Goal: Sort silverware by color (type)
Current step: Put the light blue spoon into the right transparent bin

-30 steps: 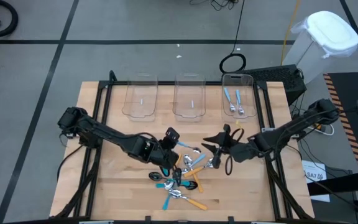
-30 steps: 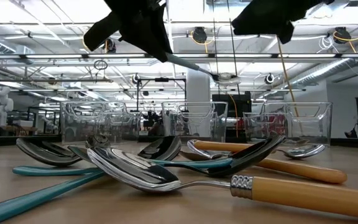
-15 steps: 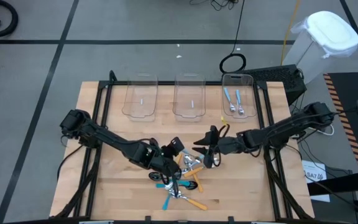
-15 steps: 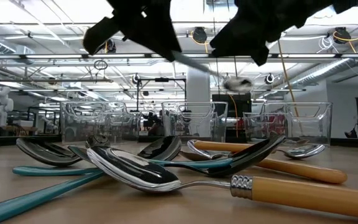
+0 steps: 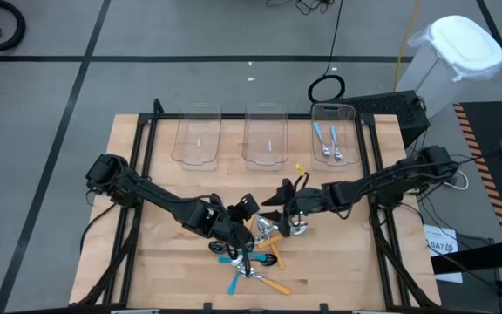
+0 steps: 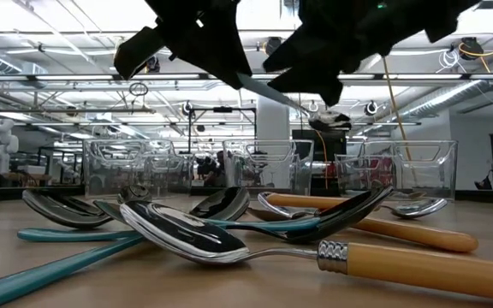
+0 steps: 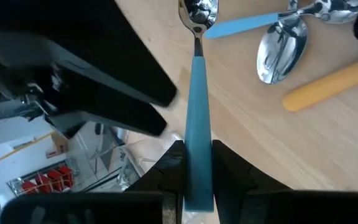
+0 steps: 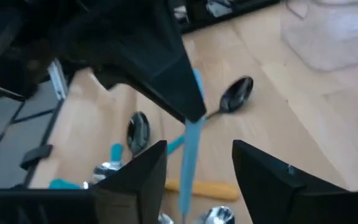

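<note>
My left gripper point(image 5: 247, 210) is shut on a spoon with a light-blue handle point(image 7: 197, 106) and a shiny bowl point(image 6: 328, 119), and holds it up over the table's middle. My right gripper point(image 8: 194, 177) is open and has come in from the table's right. Its fingers point(image 8: 135, 180) stand on either side of the blue handle point(image 8: 190, 155) without touching it. Below, a pile of silverware point(image 5: 253, 257) lies on the wood: teal, orange and light-blue handles, crossing one another point(image 6: 229, 244). My left gripper pinches the light-blue handle near its free end point(image 7: 197, 177) between its two fingers. The fingers lie along the handle, slanting down toward the table's right. The spoon sticks out ahead of them, bowl lowest, lifted clear of the pile.
Three clear bins stand along the far edge: left point(image 5: 197, 135), middle point(image 5: 265, 135) and right point(image 5: 333, 131). The right one holds two light-blue spoons point(image 5: 327, 144). Black frame rails point(image 5: 142, 148) run along the table's left and right sides. Bare wood lies between pile and bins.
My right gripper has gone toward the table's left and down, closing in on the left gripper until its fingers flank the held spoon. The spoon's bowl end has dipped a little in the left gripper's hold.
</note>
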Robot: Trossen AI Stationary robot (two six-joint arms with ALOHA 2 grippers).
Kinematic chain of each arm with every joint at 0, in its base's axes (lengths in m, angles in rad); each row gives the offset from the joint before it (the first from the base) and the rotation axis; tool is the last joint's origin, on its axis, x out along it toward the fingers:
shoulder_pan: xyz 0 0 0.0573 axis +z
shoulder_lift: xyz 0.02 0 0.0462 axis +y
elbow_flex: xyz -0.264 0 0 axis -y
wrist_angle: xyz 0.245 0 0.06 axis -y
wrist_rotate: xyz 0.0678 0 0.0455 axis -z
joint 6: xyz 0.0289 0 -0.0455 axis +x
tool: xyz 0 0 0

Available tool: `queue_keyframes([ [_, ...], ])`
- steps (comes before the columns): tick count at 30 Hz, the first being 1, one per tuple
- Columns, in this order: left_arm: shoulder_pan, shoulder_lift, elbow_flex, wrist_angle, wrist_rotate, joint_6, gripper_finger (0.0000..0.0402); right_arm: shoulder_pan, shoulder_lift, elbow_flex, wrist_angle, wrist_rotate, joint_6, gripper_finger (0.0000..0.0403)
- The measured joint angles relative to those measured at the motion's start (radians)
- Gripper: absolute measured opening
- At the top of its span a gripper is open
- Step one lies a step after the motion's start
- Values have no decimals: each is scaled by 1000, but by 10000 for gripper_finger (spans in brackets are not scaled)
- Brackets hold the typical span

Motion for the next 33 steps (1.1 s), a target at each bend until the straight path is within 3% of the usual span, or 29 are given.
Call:
queue_keyframes([
  [16,2,8,0,1,11,13,52,-4,120,134,-77,-18,-28,168],
  [30,2,8,0,0,11,8,52,-3,120,147,-146,-20,-63,32],
  [33,3,8,0,5,11,-15,69,-4,120,147,-148,-20,-83,30],
])
